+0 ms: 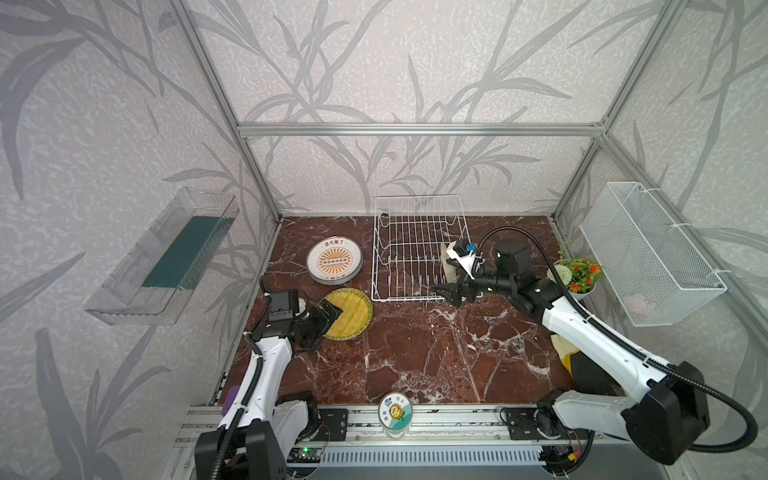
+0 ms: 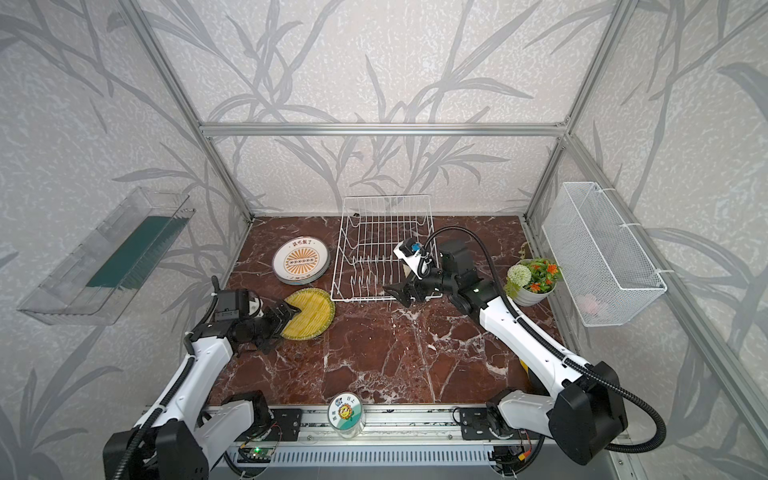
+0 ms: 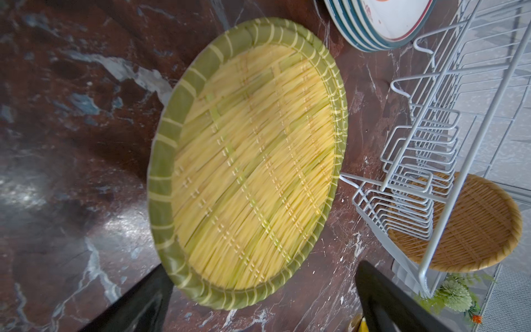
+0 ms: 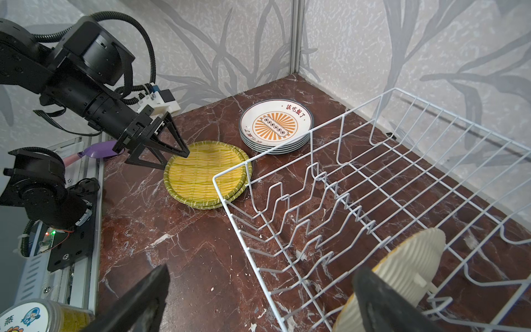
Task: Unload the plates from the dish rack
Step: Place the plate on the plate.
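The white wire dish rack [image 1: 415, 249] [image 2: 382, 249] stands at the back of the table. One woven plate [image 1: 448, 266] [image 4: 402, 267] [image 3: 465, 224] stands upright in its near right corner. A stack of white plates with orange sunburst faces [image 1: 334, 261] [image 2: 301, 261] [image 4: 275, 129] lies left of the rack. In front of them lie stacked yellow woven plates [image 1: 353, 311] [image 2: 313, 313] [image 3: 253, 161] [image 4: 204, 172]. My left gripper [image 1: 326, 318] [image 3: 263, 276] is open over their near left edge, holding nothing. My right gripper [image 1: 451, 291] [image 4: 263, 271] is open across the rack's front wire, one finger beside the upright plate.
A potted flower [image 1: 575, 276] sits right of the rack. A white mesh basket [image 1: 652, 253] hangs on the right wall and a clear tray [image 1: 166, 257] on the left wall. A jar with a sunflower lid [image 1: 395, 411] stands at the front edge.
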Robot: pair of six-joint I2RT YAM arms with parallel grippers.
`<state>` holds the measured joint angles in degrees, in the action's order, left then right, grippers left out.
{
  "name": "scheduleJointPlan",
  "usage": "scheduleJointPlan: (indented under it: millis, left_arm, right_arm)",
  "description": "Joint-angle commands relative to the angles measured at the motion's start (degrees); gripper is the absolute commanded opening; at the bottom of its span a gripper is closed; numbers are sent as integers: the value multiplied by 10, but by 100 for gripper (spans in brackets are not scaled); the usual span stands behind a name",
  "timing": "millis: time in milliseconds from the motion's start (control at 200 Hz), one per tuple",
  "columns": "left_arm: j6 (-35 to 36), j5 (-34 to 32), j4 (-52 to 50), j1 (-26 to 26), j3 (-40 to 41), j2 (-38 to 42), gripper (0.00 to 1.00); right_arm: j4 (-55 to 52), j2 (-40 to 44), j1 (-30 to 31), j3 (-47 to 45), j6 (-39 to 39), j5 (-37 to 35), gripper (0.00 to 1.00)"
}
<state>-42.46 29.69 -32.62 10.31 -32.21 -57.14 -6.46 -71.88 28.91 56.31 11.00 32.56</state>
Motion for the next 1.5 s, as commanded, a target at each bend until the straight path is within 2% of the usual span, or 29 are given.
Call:
scheduleJointPlan:
  millis: [0,560,820,1180,1495]
  left_arm:
    - [23,19,-10,3,-9,-18,99]
    - [31,23,41,3,-26,-66,99]
    - [40,30,18,3,-37,-69,99]
    - [52,35,-74,2,-58,-18,99]
    - [54,49,-57,3,-50,-58,99]
  right_arm:
    - [10,-4,4,18,4,7,99]
    - [8,-4,6,18,2,7,99]
    - [1,2,6,13,5,2,99]
    - [4,-3,6,15,6,6,99]
    - [0,0,6,13,8,0,99]
